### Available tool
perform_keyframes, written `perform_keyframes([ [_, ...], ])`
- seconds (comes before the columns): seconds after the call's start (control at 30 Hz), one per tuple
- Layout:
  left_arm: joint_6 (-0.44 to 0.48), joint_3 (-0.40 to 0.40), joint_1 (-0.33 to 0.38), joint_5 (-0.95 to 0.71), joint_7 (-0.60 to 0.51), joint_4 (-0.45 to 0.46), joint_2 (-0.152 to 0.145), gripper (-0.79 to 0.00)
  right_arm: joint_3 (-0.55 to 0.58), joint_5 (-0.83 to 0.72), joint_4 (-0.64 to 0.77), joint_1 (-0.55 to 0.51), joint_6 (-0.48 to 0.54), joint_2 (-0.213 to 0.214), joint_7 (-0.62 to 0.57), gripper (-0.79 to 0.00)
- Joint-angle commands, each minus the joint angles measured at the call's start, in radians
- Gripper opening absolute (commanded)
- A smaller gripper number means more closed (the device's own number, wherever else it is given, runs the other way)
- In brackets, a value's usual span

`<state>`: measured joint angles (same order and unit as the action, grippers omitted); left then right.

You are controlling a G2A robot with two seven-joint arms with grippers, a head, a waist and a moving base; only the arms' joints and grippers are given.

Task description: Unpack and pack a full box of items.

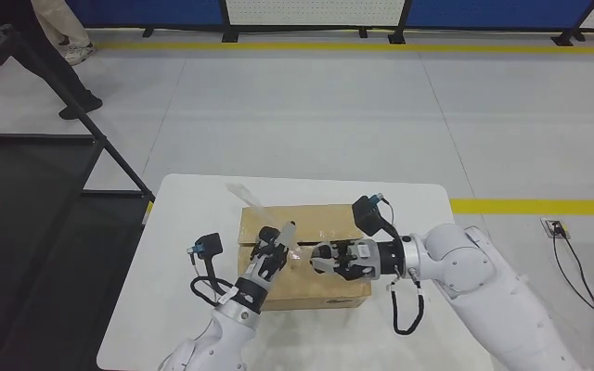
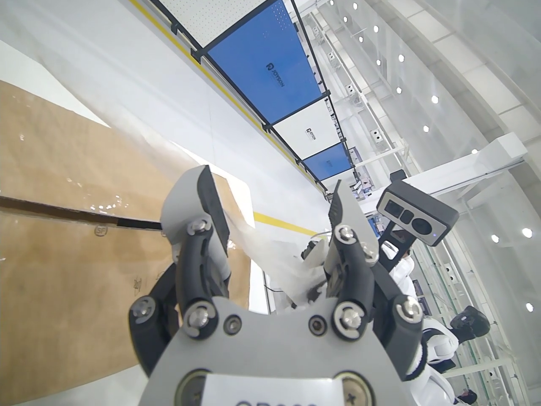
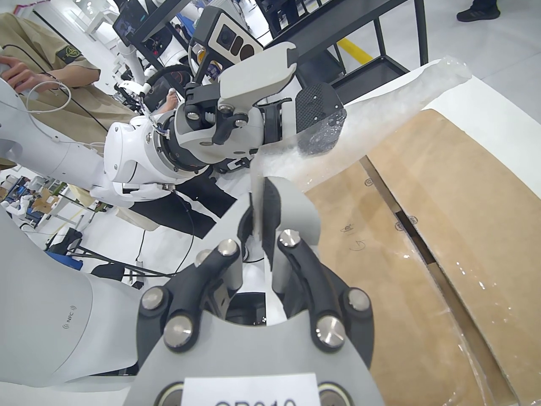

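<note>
Right end effector (image 3: pixel 260 200): clenched on near end of clear plastic strip (image 3: pixel 405 90).
Left end effector (image 2: pixel 274 196): released, strip against one pad.
Strip axis: far-left, above cardboard box (image 1: pixel 306 292).

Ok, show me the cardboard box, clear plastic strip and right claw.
cardboard box (image 1: pixel 320 220): top view, on its far flap.
clear plastic strip (image 3: pixel 405 94): right wrist view, near its free end.
right claw (image 3: pixel 261 196): right wrist view, between its shut fingertips.

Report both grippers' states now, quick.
Left gripper: open, gripping nothing.
Right gripper: shut on the clear plastic strip.
</note>
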<state>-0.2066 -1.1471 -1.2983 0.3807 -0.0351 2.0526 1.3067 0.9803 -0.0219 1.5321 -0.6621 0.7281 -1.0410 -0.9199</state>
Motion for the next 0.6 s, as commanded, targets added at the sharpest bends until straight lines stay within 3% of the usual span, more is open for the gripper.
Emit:
perform_keyframes([
  [0.0, 0.000, 0.000, 0.000, 0.002, -0.001, 0.000, 0.001, -0.228, 0.005, -0.002, -0.001, -0.002, 0.000, 0.001, 0.003, -0.785],
  [0.57, 0.008, -0.060, -0.034, -0.014, 0.000, 0.017, 0.007, -0.222, 0.077, -0.007, -0.032, -0.018, -0.005, 0.015, 0.054, -0.785],
])
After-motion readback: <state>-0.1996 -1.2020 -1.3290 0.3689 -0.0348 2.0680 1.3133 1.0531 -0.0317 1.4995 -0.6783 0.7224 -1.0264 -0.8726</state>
